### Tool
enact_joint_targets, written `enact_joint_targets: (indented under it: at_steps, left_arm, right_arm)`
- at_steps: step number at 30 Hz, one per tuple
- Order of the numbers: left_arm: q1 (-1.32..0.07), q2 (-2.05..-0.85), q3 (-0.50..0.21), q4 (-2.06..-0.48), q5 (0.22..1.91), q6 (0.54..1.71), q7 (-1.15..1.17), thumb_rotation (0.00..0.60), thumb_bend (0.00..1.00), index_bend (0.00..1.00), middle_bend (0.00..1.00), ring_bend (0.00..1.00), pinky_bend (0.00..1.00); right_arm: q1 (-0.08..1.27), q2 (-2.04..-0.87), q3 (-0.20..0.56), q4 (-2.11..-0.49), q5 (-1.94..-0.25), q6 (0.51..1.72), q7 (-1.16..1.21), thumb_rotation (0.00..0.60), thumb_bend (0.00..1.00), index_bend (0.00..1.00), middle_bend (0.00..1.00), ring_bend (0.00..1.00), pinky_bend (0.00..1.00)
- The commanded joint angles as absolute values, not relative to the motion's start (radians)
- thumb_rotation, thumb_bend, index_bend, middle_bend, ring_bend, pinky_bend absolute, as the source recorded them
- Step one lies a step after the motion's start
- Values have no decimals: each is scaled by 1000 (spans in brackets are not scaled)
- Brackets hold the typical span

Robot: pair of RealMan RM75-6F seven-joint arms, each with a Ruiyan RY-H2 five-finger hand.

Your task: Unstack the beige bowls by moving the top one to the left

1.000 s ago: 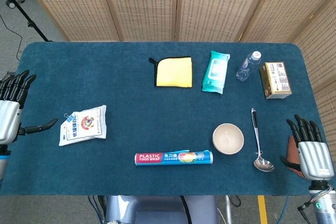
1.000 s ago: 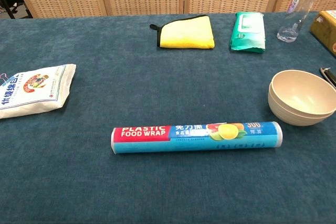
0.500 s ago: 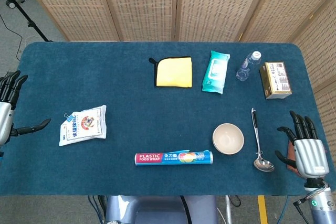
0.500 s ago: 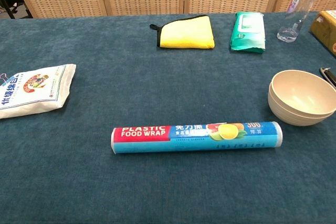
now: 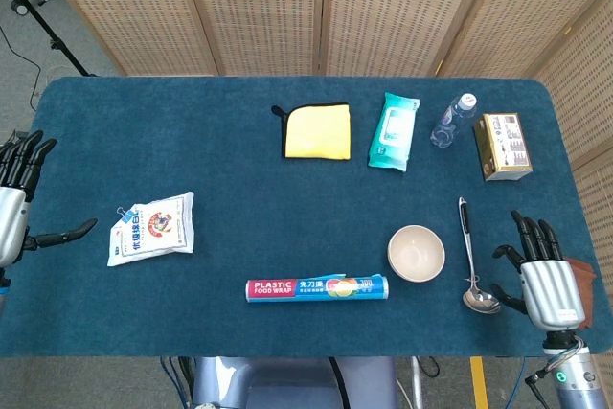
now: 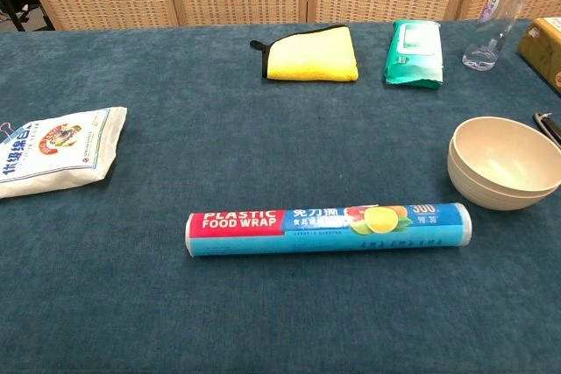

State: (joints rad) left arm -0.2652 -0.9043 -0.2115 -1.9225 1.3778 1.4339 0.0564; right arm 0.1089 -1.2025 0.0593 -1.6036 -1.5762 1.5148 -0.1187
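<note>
The stacked beige bowls (image 5: 416, 253) sit nested toward the right of the blue table (image 5: 239, 179), just above the right end of the food wrap roll (image 5: 317, 288), with a ladle (image 5: 470, 261) beside them. The right hand (image 5: 546, 275) hovers near the ladle, fingers spread, empty. The left hand (image 5: 13, 208) is at the left edge, fingers apart, holding nothing.

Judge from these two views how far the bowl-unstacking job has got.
Done: nothing; the beige bowls sit nested beside the food wrap roll. In hand: the right hand, empty and fingers apart, lies right of the ladle, clear of the stack. Left: grip the top bowl, lift it, set it down to the left.
</note>
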Motion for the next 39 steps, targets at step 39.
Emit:
enact_joint_targets:
  at_steps: [39]
  left_arm:
    - [-218,-839,-188,-1949,1423,1478,-4,322,98,0,0,0,0]
  right_arm:
    - [132,-1347,-1,-1685,-1601,1402,-284,600,258,525,2,0,0]
